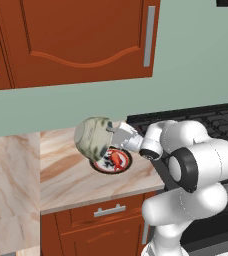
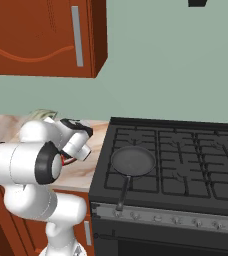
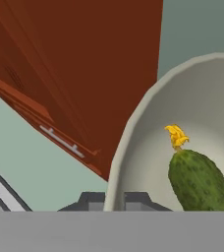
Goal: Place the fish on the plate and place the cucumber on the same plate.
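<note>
Cucumber (image 3: 200, 182) sits in bowl (image 1: 92, 136), rim pinched in closed gripper (image 3: 115, 204), tilted over plate (image 1: 104, 167) w/ fish (image 1: 117, 158).

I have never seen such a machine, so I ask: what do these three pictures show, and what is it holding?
It is a white robot arm in a simulated kitchen. Two pictures come from cameras behind it, left and right; the third looks along its hand. The gripper is shut on the rim of a pale bowl, lifted and tipped above the plate on the counter. The fish already lies on the plate. The cucumber is inside the bowl. A frying pan sits on the stove.
</note>
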Available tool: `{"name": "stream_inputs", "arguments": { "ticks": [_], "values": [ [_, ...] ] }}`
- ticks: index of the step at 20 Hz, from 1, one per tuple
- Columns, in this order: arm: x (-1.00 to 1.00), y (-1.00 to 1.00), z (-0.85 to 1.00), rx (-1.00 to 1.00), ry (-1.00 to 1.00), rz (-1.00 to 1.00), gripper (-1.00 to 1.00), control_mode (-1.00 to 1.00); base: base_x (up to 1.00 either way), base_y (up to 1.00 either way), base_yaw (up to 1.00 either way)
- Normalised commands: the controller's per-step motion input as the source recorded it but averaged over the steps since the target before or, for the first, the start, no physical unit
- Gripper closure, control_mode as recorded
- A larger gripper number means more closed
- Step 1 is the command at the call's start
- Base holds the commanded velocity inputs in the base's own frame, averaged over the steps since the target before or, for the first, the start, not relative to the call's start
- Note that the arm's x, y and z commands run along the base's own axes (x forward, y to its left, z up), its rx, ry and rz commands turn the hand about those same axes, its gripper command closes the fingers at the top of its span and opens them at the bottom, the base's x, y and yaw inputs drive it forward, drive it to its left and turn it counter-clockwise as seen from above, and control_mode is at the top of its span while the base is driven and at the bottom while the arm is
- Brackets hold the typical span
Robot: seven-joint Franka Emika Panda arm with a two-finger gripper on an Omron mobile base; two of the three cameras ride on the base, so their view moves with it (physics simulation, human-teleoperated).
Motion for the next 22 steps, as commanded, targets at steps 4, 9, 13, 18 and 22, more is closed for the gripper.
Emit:
{"name": "stream_inputs", "arguments": {
  "ticks": [4, 9, 13, 18, 22],
  "values": [
    [0.05, -0.22, 0.10, 0.00, 0.00, 0.00, 1.00, -1.00, 0.00, 0.00, 0.00],
    [0.00, -0.18, 0.17, 0.00, 0.02, 0.00, 1.00, -1.00, 0.00, 0.00, 0.00],
    [0.00, -0.05, 0.16, 0.15, 0.12, 0.00, 1.00, -1.00, 0.00, 0.00, 0.00],
    [0.00, -0.01, 0.19, 0.22, 0.11, -0.02, 1.00, -1.00, 0.00, 0.00, 0.00],
    [0.00, -0.03, 0.19, 0.17, 0.07, 0.00, 1.00, -1.00, 0.00, 0.00, 0.00]
  ]
}}
